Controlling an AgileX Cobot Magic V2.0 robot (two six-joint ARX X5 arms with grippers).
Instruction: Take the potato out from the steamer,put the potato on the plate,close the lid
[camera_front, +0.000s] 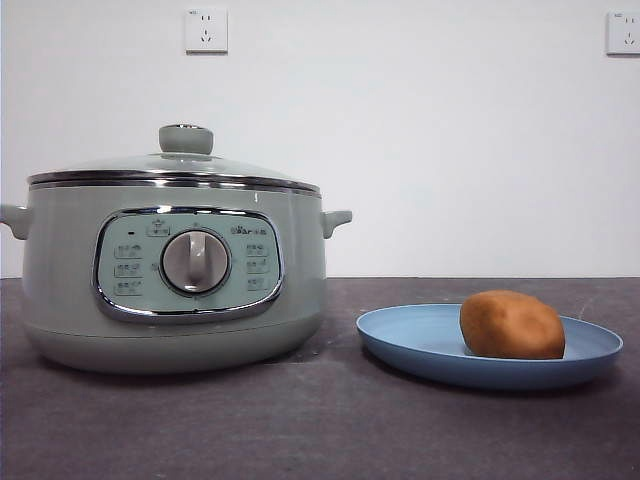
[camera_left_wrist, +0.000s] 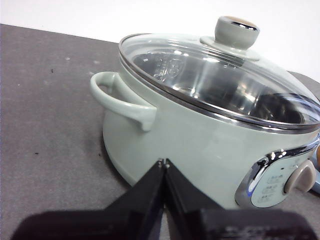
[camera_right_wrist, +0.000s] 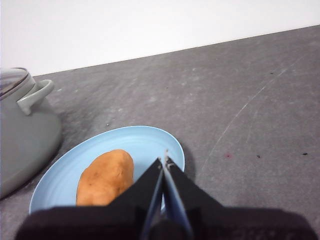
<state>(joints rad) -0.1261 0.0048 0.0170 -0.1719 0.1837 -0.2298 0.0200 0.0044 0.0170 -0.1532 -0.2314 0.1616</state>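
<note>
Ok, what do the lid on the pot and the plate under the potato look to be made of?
The low-domed clear lid looks like glass: the shiny pot interior shows through it. It has a polished steel-looking rim and a pale-green, probably plastic, knob. The shallow round light-blue plate has a matte, even finish with faint concentric rings; likely plastic or melamine, though glazed ceramic cannot be ruled out.

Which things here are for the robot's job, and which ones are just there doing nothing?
For the job:
potato, lying on the plate
light-blue plate
sage-green steamer
glass lid, sitting on the steamer
left hand, shut, beside the steamer
right hand, shut, in front of the plate

Just there:
two wall sockets
dark table
</note>
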